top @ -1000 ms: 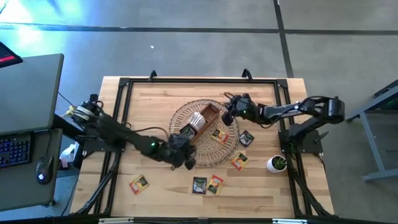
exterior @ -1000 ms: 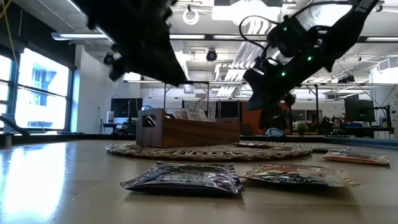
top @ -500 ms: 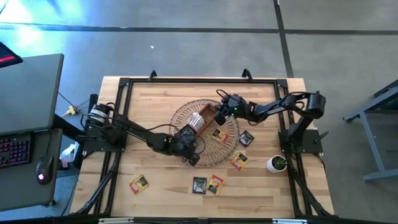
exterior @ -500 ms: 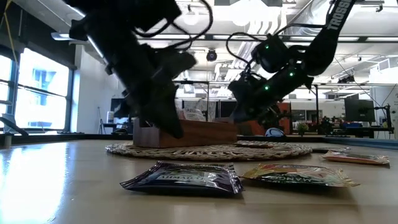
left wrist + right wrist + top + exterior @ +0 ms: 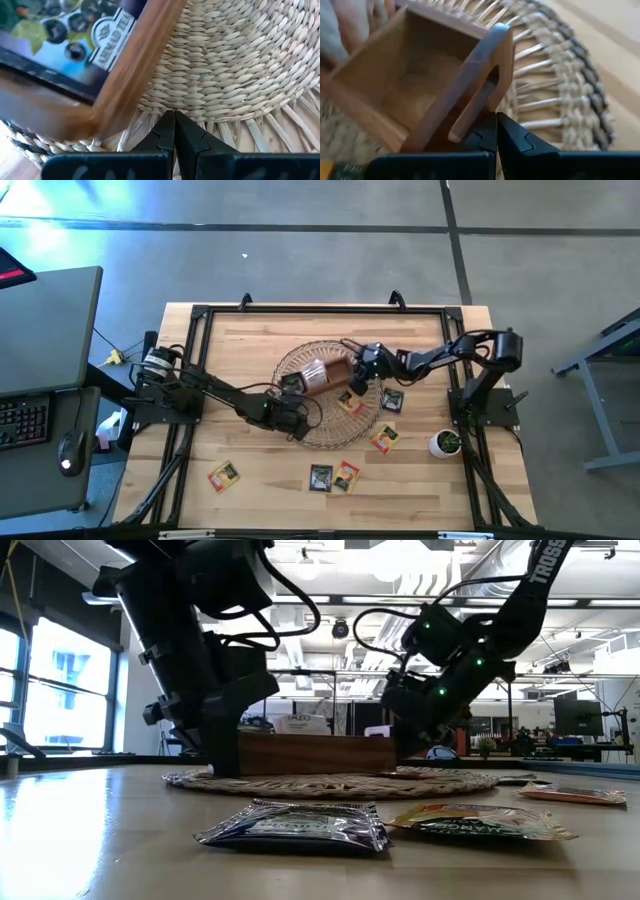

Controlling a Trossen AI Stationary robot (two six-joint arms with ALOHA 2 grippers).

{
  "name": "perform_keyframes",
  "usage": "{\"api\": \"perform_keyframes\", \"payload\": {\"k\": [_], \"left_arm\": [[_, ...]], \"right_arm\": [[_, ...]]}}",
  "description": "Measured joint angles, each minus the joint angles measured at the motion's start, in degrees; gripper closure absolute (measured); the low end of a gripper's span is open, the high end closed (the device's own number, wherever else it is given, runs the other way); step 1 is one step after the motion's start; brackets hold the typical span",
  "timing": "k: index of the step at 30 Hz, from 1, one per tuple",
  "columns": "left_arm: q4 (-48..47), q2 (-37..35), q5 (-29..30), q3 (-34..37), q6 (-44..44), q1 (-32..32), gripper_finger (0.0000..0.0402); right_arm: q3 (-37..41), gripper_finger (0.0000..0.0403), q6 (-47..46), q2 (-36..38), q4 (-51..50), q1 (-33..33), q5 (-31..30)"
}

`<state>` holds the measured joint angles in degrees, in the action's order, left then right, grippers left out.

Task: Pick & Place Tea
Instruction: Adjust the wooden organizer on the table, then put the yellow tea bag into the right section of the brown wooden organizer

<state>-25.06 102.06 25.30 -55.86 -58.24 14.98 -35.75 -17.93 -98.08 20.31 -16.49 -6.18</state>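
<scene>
The pale wooden table (image 5: 250, 340) stood on a grey floor, with an office hall behind it in the low view. Small flat foil tea sachets lay scattered: a black one (image 5: 320, 477) and an orange one (image 5: 346, 476) near the front edge, another orange one (image 5: 223, 475) well apart toward the left arm's side, two more (image 5: 385, 440) (image 5: 392, 401) beside the round wicker basket (image 5: 300, 435), and one (image 5: 349, 401) on it. More sachets (image 5: 315, 372) stood in the brown wooden compartment tray (image 5: 335, 368) at the basket's middle; one with a blue label (image 5: 65, 37) sat just beyond the left gripper (image 5: 174, 131), whose fingers were pressed together, empty, over the weave. The right gripper (image 5: 496, 132) had its fingers closed, tips at the tray's slotted end wall; they were not gripping it.
</scene>
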Motion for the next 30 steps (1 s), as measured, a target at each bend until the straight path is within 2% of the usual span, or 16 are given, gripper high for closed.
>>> {"api": "perform_keyframes", "payload": {"k": [9, 15, 22, 27, 30], "left_arm": [[-4.9, -1.1, -0.1, 0.0, 0.6, 0.0, 0.0402], [-6.8, -2.5, 1.0, -0.1, -0.1, 0.0, 0.0401], [-6.4, -4.2, 0.8, -2.5, 3.2, 0.1, 0.0401], [-6.3, -7.4, 1.1, -7.0, 9.1, 1.9, 0.0401], [-8.3, -11.4, 1.0, -9.3, 11.7, 4.0, 0.0401]], "right_arm": [[0.0, 0.0402, -0.8, 1.7, -1.8, 5.5, -0.3], [0.0, 0.0401, -1.6, 5.0, -8.2, 9.4, -5.0], [0.1, 0.0399, -1.3, 14.4, -18.4, 16.2, -6.1], [0.0, 0.0401, -1.1, 21.9, -20.0, 23.7, -6.1], [0.0, 0.0397, -0.1, 24.9, -19.6, 29.1, -8.5]]}}
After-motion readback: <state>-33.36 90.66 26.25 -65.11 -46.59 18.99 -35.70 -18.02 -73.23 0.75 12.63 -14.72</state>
